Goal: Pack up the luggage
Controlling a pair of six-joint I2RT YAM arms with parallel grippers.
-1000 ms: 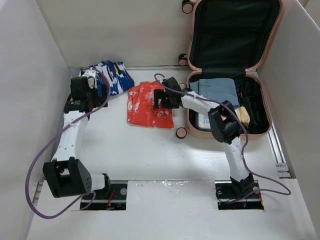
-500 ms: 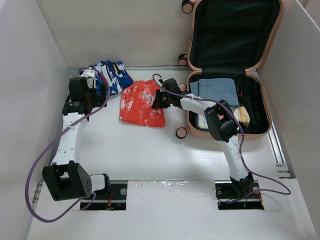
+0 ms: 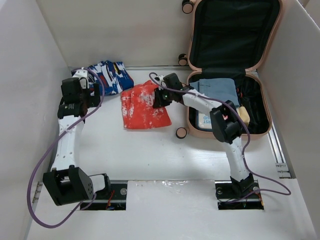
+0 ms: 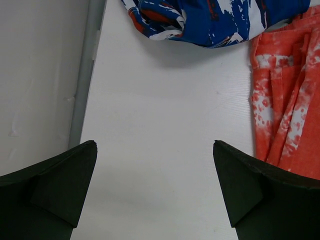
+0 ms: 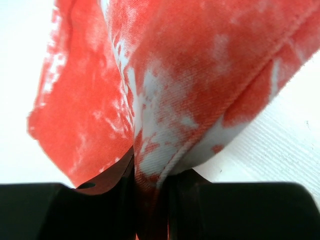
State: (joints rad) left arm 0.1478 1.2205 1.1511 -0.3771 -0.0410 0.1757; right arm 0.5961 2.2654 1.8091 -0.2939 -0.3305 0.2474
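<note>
Luggage (image 3: 235,35) lying open at right, right gripper (image 5: 150,185) pinching red-orange cloth (image 3: 142,110) beside it, left gripper (image 4: 155,185) spread wide above table (image 3: 150,150).

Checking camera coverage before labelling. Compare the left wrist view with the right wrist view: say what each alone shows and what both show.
Left wrist only: the left gripper, jaws wide apart with nothing between them, and a blue-patterned cloth at the top edge. Right wrist only: the right gripper, shut on a fold of fabric. Both: the orange-red garment mottled with white, and the white table.
</note>
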